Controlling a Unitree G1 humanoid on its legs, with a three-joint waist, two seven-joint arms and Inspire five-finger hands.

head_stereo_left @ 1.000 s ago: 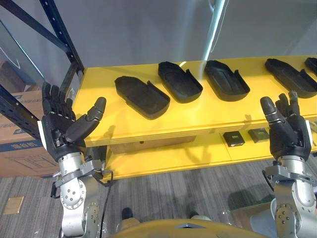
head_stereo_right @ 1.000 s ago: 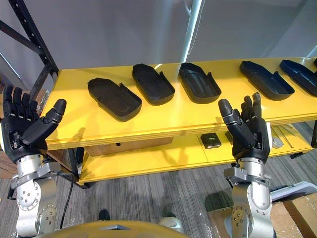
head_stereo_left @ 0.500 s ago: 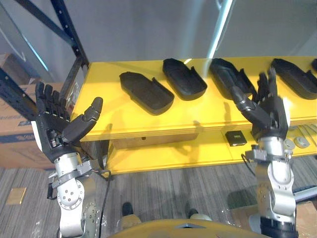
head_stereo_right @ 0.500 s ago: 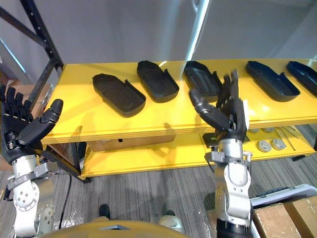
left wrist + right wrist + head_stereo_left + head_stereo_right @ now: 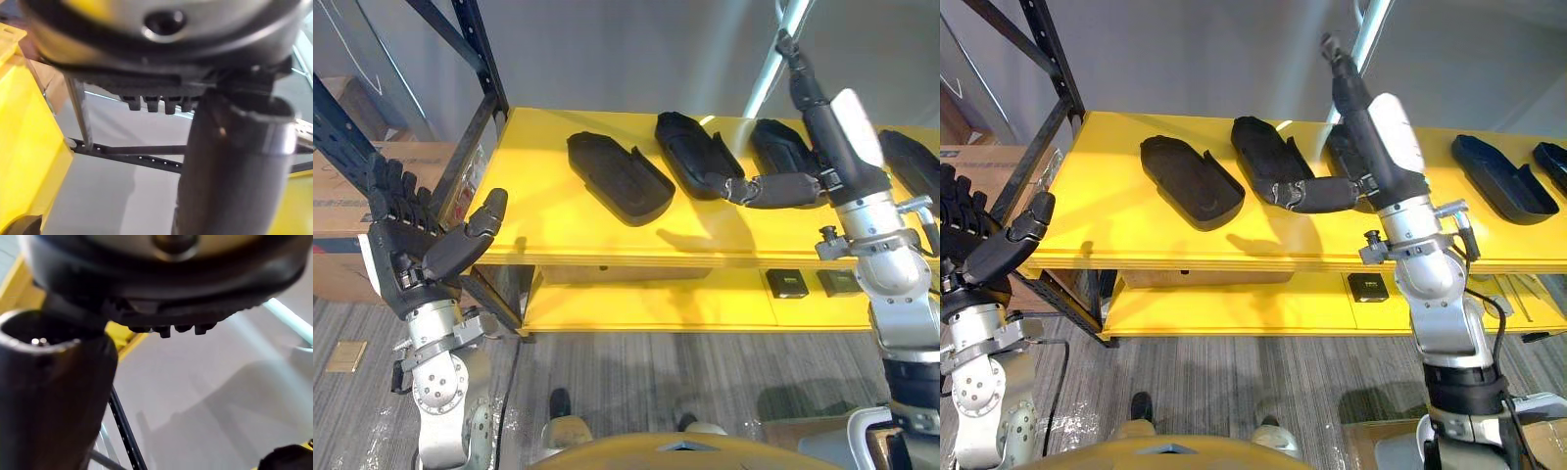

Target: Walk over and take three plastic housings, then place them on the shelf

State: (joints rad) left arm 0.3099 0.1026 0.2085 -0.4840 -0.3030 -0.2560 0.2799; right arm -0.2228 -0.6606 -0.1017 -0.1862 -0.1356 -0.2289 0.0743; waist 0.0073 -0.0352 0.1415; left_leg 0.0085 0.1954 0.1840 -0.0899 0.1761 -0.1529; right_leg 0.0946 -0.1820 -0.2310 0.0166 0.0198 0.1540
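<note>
Right eye view: five black plastic housings lie in a row on the top deck of the yellow shelf [image 5: 563, 223], all open side up and apart from one another. From the robot's left, these are the first housing [image 5: 619, 178], the second housing [image 5: 695, 166], the third housing [image 5: 775, 149], the fourth housing [image 5: 1506, 191] and the fifth housing [image 5: 1555, 160] at the edge of the right eye view.

The right hand [image 5: 827, 137] is raised over the top deck, in front of the third housing and hiding part of it. Its fingers [image 5: 795, 64] are straight and point upward. Its thumb [image 5: 773, 190] is spread wide toward the robot's left, with the tip at the near end of the second housing; contact cannot be confirmed. The hand holds nothing. The right wrist view shows the same straight finger row against the grey wall [image 5: 205, 382].

The left hand [image 5: 406, 266] is held upright beside the shelf's left front corner, well apart from the housings. Its fingers are straight and spread, its thumb is angled toward the shelf, and it holds nothing.

The lower deck [image 5: 646, 304] carries two small black boxes [image 5: 786, 282]. A dark rack upright [image 5: 481, 54] stands at the shelf's left end, with a cardboard box [image 5: 337, 250] on the floor beyond it.
</note>
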